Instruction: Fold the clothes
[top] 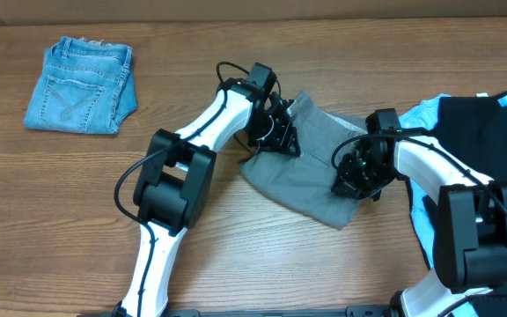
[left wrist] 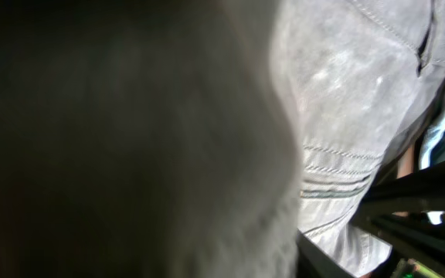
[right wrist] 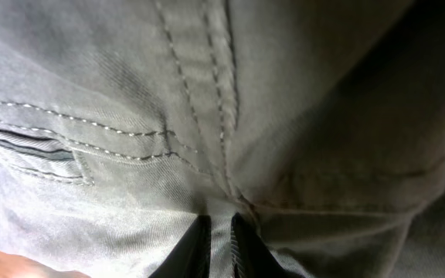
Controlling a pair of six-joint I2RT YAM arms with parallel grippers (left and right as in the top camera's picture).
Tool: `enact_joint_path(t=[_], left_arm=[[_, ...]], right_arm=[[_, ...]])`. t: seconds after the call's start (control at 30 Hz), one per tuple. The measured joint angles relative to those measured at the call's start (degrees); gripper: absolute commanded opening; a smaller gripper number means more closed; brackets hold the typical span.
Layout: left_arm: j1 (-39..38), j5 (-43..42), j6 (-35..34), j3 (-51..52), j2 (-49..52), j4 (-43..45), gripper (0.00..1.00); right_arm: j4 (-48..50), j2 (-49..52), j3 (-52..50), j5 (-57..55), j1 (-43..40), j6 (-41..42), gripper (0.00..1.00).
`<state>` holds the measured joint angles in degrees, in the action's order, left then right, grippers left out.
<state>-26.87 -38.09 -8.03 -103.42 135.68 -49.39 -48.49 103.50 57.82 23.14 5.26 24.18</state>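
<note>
The clothes, a pair of grey woven shorts (top: 311, 172), lie crumpled at the table's middle. My left gripper (top: 283, 139) is down on their upper left edge. In the left wrist view, blurred grey cloth (left wrist: 338, 116) fills the left and middle of the picture right up to the lens and hides part of the jaws. My right gripper (top: 356, 182) sits on the shorts' right side. The right wrist view shows seams and a slit pocket (right wrist: 29, 143). Here the right gripper (right wrist: 221, 222) is slightly open, its dark fingertips against the grey fabric.
Small blue denim shorts (top: 82, 85) lie folded at the far left. A black garment with light-blue fabric (top: 487, 132) is spread at the right edge, under my right arm. Bare wooden table (top: 60, 220) surrounds the shorts.
</note>
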Motion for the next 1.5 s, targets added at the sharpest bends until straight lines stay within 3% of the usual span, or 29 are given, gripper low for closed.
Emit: enact_joint_path(t=[0.13,0.37,0.57,0.7,0.9,1.1,1.5], left_arm=[[-0.2,-1.7,-0.7,0.2,1.0,0.7,0.04],[0.0,-3.7,-1.0,0.3,1.4,-1.4,0.04],[4.0,-3.5,2.1,-2.4,1.5,-14.3,0.04],[11.3,-2.2,6.8,-10.7,1.5,-24.9,0.04],[22.8,-1.1,13.4,-28.2,1.5,-31.2,0.04],[33.5,0.4,18.2,-38.5,1.4,-30.2,0.04],[45.3,5.6,23.7,-39.0,1.3,-17.6,0.04]], right_arm=[[-0.2,0.0,0.0,0.0,0.0,-0.1,0.10],[-7.3,0.0,1.1,-0.2,0.0,-0.8,0.09],[-15.1,-3.4,6.3,-1.4,0.0,-3.3,0.13],[-15.6,-10.3,13.6,-1.6,0.0,-4.1,0.16],[-15.6,-15.6,20.7,-1.5,0.0,-4.5,0.17],[-15.9,-15.6,21.0,-1.3,0.0,-4.5,0.16],[-17.2,-15.6,21.0,-0.8,0.0,-2.7,0.15]])
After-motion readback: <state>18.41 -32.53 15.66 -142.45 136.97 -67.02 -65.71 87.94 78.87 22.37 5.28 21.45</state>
